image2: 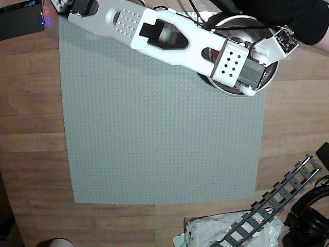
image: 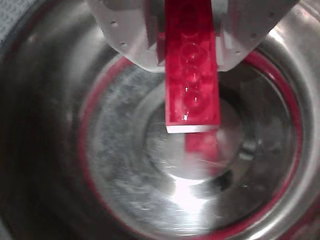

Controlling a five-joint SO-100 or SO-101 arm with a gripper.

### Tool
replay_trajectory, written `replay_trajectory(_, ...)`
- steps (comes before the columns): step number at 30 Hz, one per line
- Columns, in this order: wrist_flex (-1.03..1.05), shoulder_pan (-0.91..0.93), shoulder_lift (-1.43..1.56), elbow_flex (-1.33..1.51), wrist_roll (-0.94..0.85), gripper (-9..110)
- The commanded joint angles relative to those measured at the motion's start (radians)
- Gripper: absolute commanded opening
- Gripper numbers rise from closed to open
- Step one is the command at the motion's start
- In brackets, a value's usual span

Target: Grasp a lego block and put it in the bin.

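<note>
Pincer (image: 192, 45) clamped on the red lego block (image: 192, 85), which I see hanging lengthwise above the flat bottom of the steel bin (image: 75, 150). Overhead, my white arm (image2: 169, 38) reaches across the grey baseplate (image2: 159, 134).

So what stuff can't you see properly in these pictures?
- Lego block: hidden in the overhead view under the arm; top end cut off in the wrist view.
- Bin: mostly covered by the arm in the overhead view.
- Fingers: cut off at the top in the wrist view.
- Wrist view blurry; the red streak is a reflection.
</note>
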Motion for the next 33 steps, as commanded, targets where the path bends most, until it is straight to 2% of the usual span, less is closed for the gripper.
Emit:
replay_trajectory(1,0.009,-0.017,0.009,-0.044,0.003,8)
replay_trajectory(8,0.034,-0.023,0.017,-0.083,0.003,26)
replay_trajectory(12,0.054,0.008,0.017,-0.169,-0.015,26)
replay_trajectory(18,0.206,0.11,0.0,-0.499,-0.114,25)
replay_trajectory(21,0.222,0.17,0.075,-0.503,-0.15,21)
replay_trajectory(33,0.259,0.431,0.468,-0.393,-0.272,21)
